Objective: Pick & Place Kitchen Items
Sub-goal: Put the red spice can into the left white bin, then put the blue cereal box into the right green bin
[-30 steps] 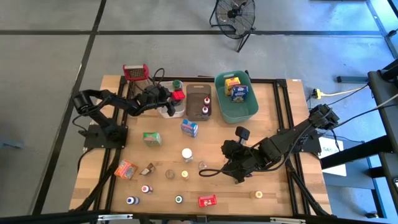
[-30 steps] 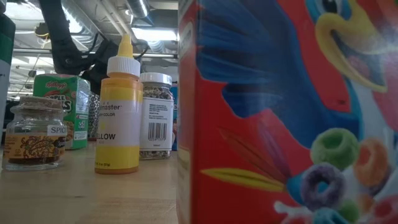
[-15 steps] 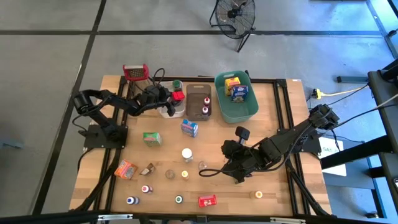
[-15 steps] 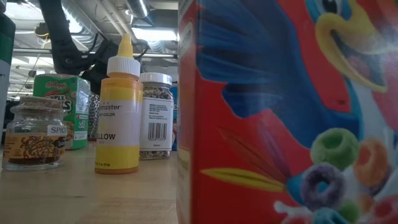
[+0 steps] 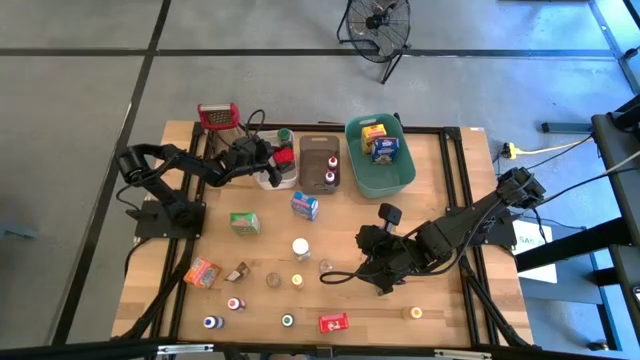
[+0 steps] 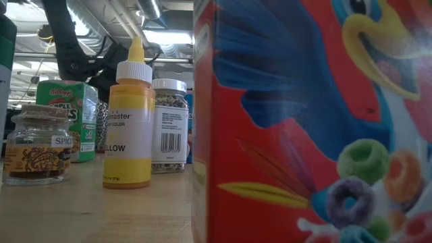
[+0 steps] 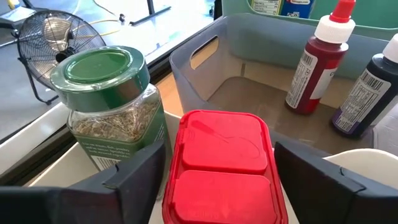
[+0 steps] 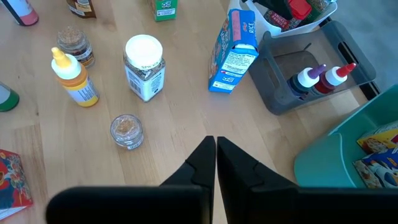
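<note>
My left gripper is open at the far left of the table, over the white bin. Its fingers stand on either side of a red-lidded container, with narrow gaps. A green-lidded herb jar stands right beside the container. My right gripper is shut and empty, slanting down above the table's middle. Below it stand a small glass jar, a white-lidded jar, a yellow squeeze bottle and a blue rice box.
A grey bin holds two dark bottles, and a teal bin holds boxes. A red-handled grater stands at the far left corner. Small jars, bottles and boxes dot the near half, among them a red cereal box.
</note>
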